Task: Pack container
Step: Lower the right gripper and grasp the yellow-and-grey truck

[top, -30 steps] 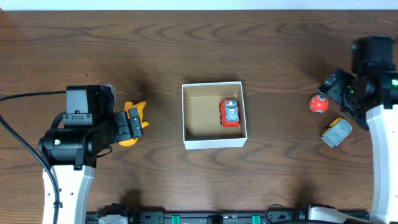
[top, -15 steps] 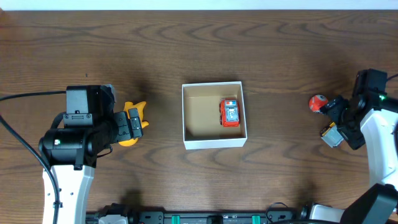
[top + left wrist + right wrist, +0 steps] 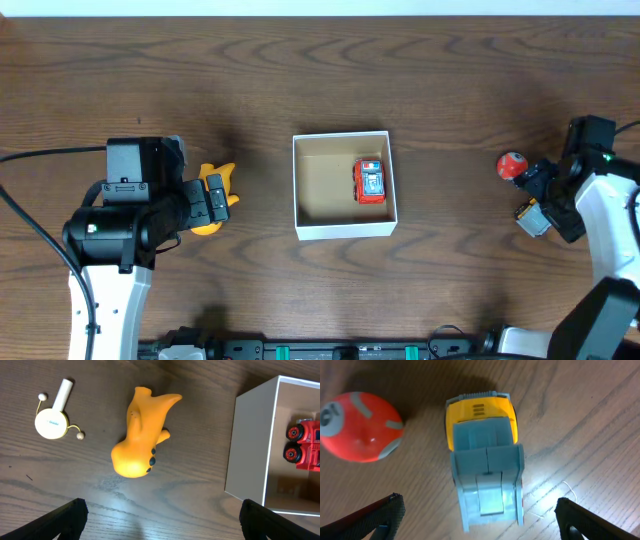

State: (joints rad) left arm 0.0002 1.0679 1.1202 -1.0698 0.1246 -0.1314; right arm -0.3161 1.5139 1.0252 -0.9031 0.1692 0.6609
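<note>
The container (image 3: 344,230) is a small white-walled box with a brown inside, at the table's middle; it also shows in the left wrist view (image 3: 252,455). A red toy car (image 3: 369,181) lies in its right half and shows again in the left wrist view (image 3: 304,444). A yellow toy (image 3: 212,197) (image 3: 140,435) lies left of the box. My left gripper (image 3: 160,520) is open, high above that toy. My right gripper (image 3: 480,520) is open above a grey-and-yellow toy truck (image 3: 485,460) (image 3: 533,220). A red ball (image 3: 512,166) (image 3: 360,427) lies beside the truck.
A small white round toy with a handle and two beads (image 3: 52,417) lies on the wood left of the yellow toy. The dark wooden table (image 3: 320,80) runs to a pale far edge at the top.
My right arm has come down from over the red ball to over the grey-and-yellow truck. The left arm and the toys have not moved.
</note>
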